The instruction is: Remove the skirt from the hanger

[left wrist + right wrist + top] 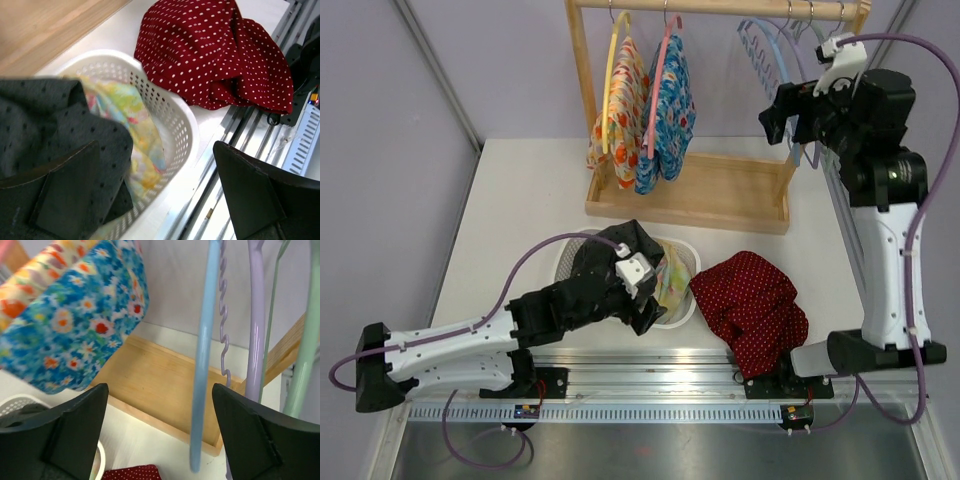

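Two skirts hang on the wooden rack (720, 190): an orange floral skirt (620, 110) on a yellow hanger and a blue floral skirt (672, 105) on a pink hanger; the blue one also shows in the right wrist view (80, 320). My right gripper (775, 115) is open, raised by the empty hangers, with a light blue hanger (204, 360) between its spread fingers (75, 425), not touching. My left gripper (640, 290) is open over the white basket (175, 115). A dark dotted cloth (60, 125) lies against its left finger (65, 195).
A red polka-dot skirt (750, 305) lies crumpled on the table right of the basket, also in the left wrist view (215, 55). A pastel yellow cloth (135, 135) lies in the basket. Lavender (256, 320) and green (305, 355) empty hangers hang further right. A metal rail (650, 365) runs along the near edge.
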